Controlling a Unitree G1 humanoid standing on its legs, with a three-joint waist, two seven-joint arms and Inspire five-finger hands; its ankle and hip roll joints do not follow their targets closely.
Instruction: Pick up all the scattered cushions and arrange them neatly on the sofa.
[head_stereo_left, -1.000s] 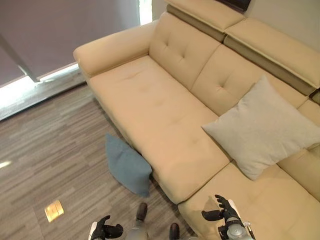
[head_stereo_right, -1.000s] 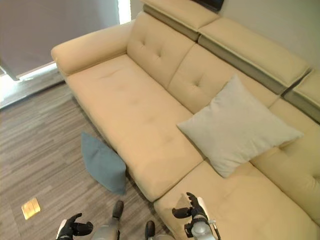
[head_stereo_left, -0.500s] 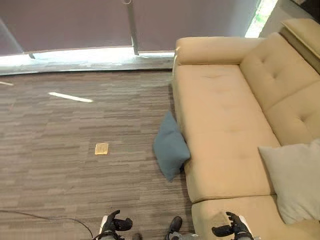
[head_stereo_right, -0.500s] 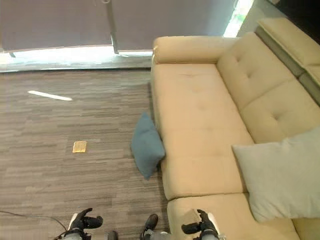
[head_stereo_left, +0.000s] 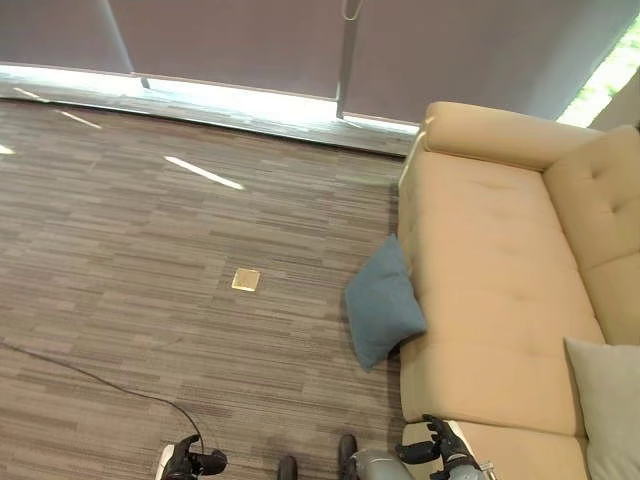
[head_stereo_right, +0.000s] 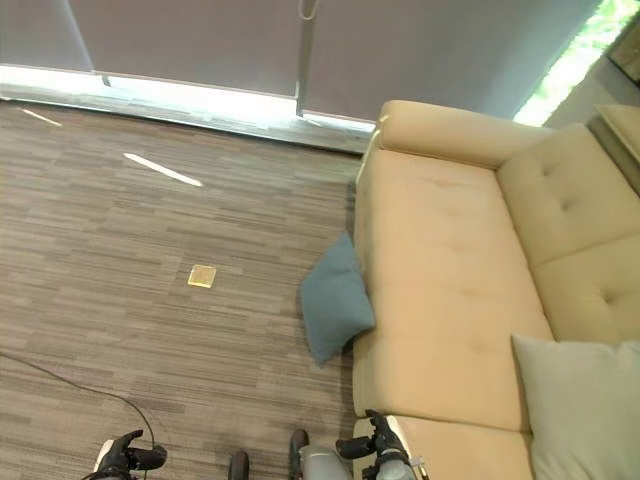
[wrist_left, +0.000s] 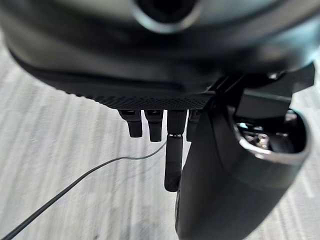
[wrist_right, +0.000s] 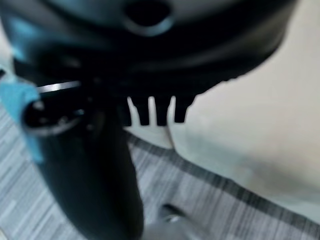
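Note:
A blue cushion (head_stereo_left: 382, 303) lies on the wooden floor, leaning against the front of the beige sofa (head_stereo_left: 490, 270). A light grey cushion (head_stereo_right: 585, 405) rests on the sofa seat at the right edge. My left hand (head_stereo_left: 190, 463) hangs low over the floor at the bottom left, fingers relaxed and holding nothing. My right hand (head_stereo_left: 440, 455) hovers at the bottom by the sofa's front corner, also empty with loose fingers. Both hands are well short of the blue cushion.
A small tan square (head_stereo_left: 245, 279) lies on the floor left of the blue cushion. A grey curtain (head_stereo_left: 230, 40) and a bright window strip run along the far wall. Open floor spreads to the left.
The camera has swung left: the sofa and both cushions have shifted right in view and more floor shows. Both hands stay low and empty.

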